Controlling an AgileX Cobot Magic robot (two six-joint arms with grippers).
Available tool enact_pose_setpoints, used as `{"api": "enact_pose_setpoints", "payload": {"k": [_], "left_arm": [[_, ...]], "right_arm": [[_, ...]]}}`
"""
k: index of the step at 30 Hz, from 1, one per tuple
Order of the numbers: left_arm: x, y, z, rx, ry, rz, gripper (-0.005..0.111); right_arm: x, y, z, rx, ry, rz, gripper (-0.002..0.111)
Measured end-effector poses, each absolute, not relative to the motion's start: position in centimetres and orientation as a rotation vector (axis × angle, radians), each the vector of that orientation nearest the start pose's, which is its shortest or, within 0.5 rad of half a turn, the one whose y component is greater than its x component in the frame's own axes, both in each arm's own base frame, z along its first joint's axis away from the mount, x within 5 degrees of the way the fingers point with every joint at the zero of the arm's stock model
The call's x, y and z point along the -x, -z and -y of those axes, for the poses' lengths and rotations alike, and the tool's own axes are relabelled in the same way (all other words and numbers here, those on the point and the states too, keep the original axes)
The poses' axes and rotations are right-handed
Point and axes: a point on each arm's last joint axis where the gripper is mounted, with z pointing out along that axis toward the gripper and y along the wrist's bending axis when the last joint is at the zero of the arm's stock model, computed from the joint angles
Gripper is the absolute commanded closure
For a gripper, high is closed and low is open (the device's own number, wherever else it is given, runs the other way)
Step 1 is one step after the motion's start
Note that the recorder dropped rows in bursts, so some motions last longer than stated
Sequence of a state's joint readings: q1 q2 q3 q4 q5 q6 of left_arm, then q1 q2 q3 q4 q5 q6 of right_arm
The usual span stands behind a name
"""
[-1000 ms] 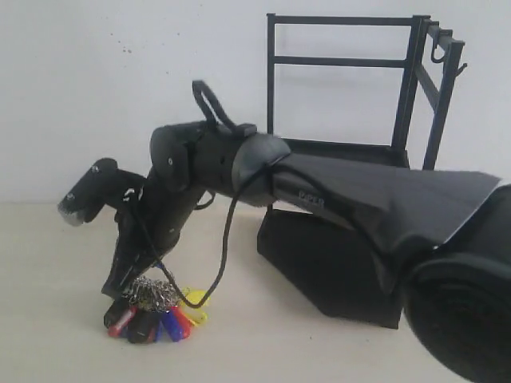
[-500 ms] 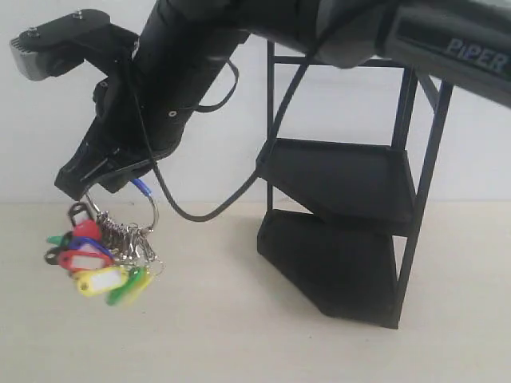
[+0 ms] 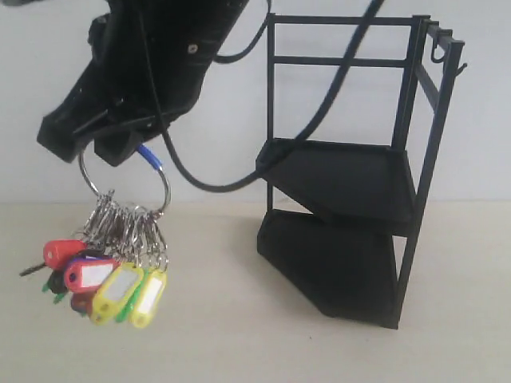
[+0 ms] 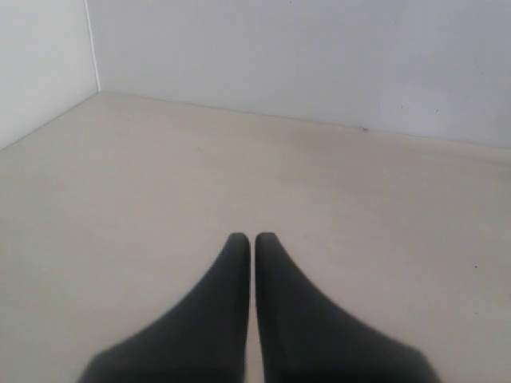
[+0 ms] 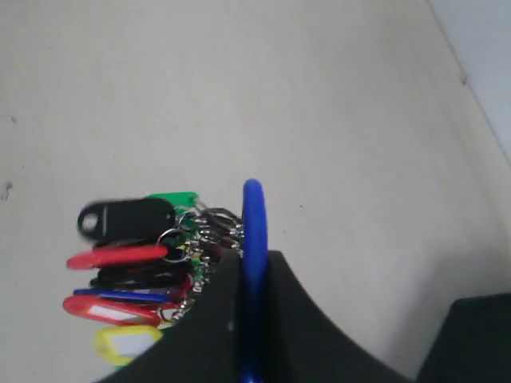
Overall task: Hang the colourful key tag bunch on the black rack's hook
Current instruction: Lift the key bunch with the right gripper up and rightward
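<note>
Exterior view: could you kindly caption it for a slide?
Right gripper holds colourful key tag bunch aloft, left of the black rack.

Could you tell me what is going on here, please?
The right gripper is shut on the ring of the colourful key tag bunch, which hangs clear of the table, apart from the black rack. The hook at the rack's top corner is bare. The left gripper is shut and holds nothing.

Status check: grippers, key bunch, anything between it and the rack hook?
Right gripper shut on the key tag bunch by its ring, tags hanging free. Left gripper shut, empty. Hook on the black rack bare; nothing seen between.
</note>
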State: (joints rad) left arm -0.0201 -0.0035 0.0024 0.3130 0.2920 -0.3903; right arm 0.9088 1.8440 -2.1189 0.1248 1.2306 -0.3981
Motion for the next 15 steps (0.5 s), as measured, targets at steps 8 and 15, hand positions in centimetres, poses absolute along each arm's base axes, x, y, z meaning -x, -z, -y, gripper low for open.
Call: {"api": "enact_pose_setpoints", "payload": {"k": [8, 15], "left_arm": [[-5.4, -18.7, -0.7, 0.124, -0.001, -1.756, 0.102], [-5.4, -18.7, -0.7, 0.123, -0.002, -1.756, 0.102]], "right_arm": [[-21.4, -47.4, -27.3, 1.364, -0.286, -1.899, 0.109], [-20.4, -49.9, -23.4, 1.173, -0.145, -1.912, 0.109]]}}
